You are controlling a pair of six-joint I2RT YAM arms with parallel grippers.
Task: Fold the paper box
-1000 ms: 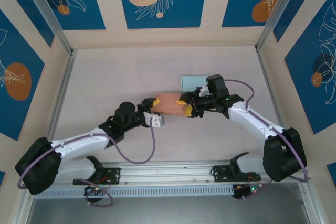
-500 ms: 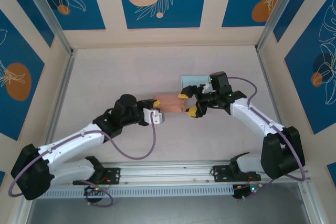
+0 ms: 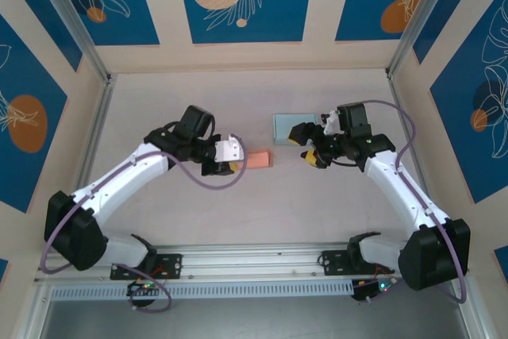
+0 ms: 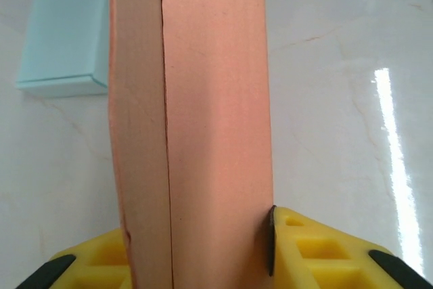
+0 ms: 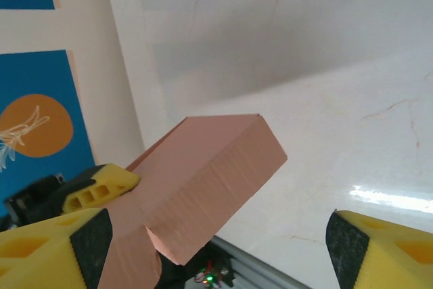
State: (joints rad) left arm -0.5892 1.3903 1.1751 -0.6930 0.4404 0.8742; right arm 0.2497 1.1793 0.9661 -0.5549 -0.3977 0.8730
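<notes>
The paper box is a closed pink carton held off the table by its left end. My left gripper is shut on it. In the left wrist view the box stands up between the yellow fingers of that gripper, both pads pressed on its sides. My right gripper hangs open just right of the box, clear of it. In the right wrist view the box lies ahead of the open right gripper, with a yellow left fingertip on its far end.
A light blue flat square lies on the table behind the right gripper and appears as the blue square left of the box. Side rails and patterned walls bound the table. The front rail runs along the near edge.
The right gripper opened, let go of the box and drew back to the right. The left arm turned the box almost on the spot and tightened on it.
</notes>
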